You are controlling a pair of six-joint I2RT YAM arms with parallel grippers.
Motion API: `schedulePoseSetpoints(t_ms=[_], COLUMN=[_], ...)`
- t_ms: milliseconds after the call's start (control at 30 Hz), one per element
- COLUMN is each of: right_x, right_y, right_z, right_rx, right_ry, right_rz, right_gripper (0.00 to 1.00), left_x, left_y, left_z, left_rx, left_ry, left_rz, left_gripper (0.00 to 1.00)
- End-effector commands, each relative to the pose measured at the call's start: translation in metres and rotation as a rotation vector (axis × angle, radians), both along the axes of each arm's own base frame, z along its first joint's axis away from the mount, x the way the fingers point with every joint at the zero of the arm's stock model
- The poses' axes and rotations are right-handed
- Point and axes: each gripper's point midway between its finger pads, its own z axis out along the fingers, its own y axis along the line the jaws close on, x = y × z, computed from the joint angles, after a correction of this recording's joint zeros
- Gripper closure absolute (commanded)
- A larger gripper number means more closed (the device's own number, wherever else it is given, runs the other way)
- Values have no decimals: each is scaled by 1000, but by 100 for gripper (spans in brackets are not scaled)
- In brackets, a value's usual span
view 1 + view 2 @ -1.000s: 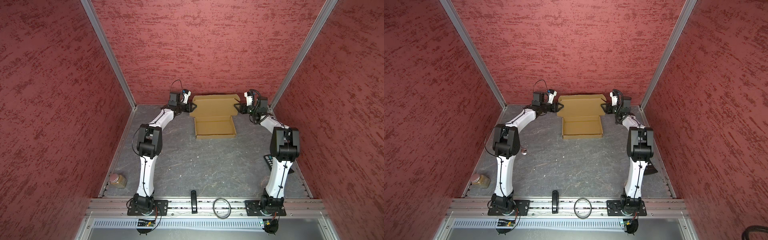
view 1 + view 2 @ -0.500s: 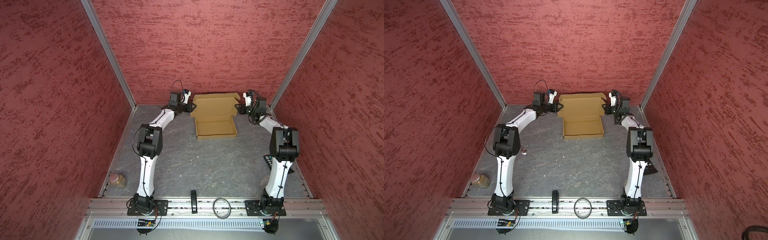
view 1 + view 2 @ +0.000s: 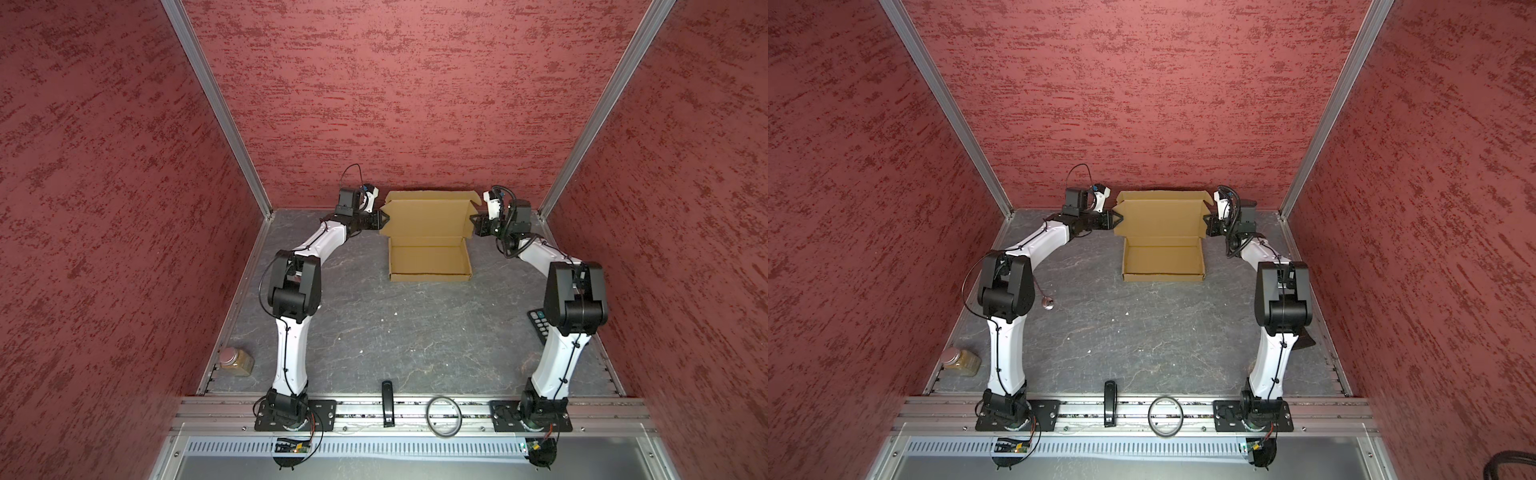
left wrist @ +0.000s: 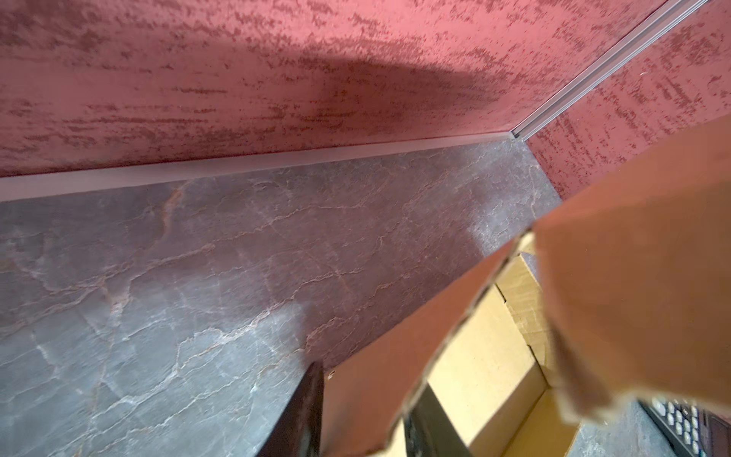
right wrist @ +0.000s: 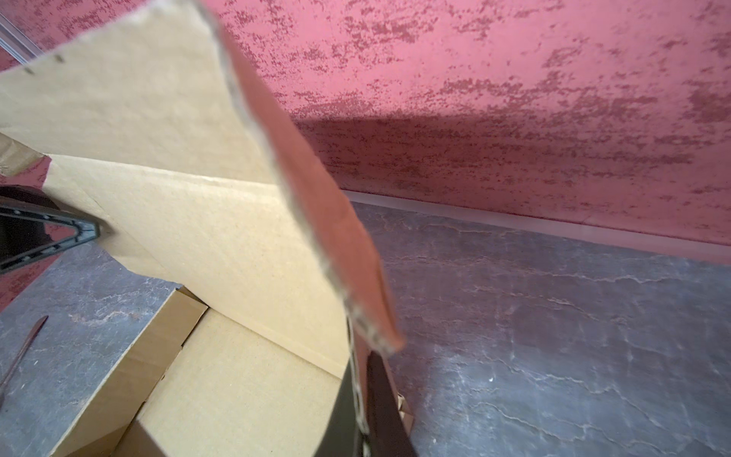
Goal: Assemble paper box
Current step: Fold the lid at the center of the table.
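The paper box (image 3: 428,257) (image 3: 1163,259) is a tan cardboard mailer at the back of the table. Its shallow tray faces me and its lid (image 3: 428,218) stands raised behind it. My left gripper (image 3: 380,219) (image 4: 368,383) is at the lid's left side flap (image 4: 379,380). That flap lies slanted between its two fingers, touching both. My right gripper (image 3: 473,218) (image 5: 360,364) is shut on the thin edge of the lid's right side flap (image 5: 316,190). The tray's floor (image 5: 237,387) shows below the lid in the right wrist view.
The red back wall stands close behind the lid. A jar (image 3: 237,360) sits by the left edge and a remote (image 3: 538,326) lies near the right arm. A black tool (image 3: 387,401) and a ring (image 3: 444,422) lie on the front rail.
My right gripper's jaws have closed onto the lid's right flap. The left gripper stays at the left flap. The box has barely shifted.
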Motion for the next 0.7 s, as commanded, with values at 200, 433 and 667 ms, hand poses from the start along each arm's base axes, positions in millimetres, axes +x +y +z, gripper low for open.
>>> schedulePoseSetpoints(t_ms=[200, 433, 667], right_x=[-17, -31, -34], right_y=[9, 18, 21], right_z=[22, 25, 25], right_rx=[-36, -63, -77], right_ry=[-50, -53, -50], right_rz=[22, 52, 59], right_gripper=[97, 98, 98], left_x=[-11, -16, -18], left_y=[-4, -3, 1], left_z=[33, 38, 44], left_rx=[-4, 3, 11], left_ry=[-43, -52, -69], left_rz=[-8, -5, 12], left_gripper=[63, 54, 54])
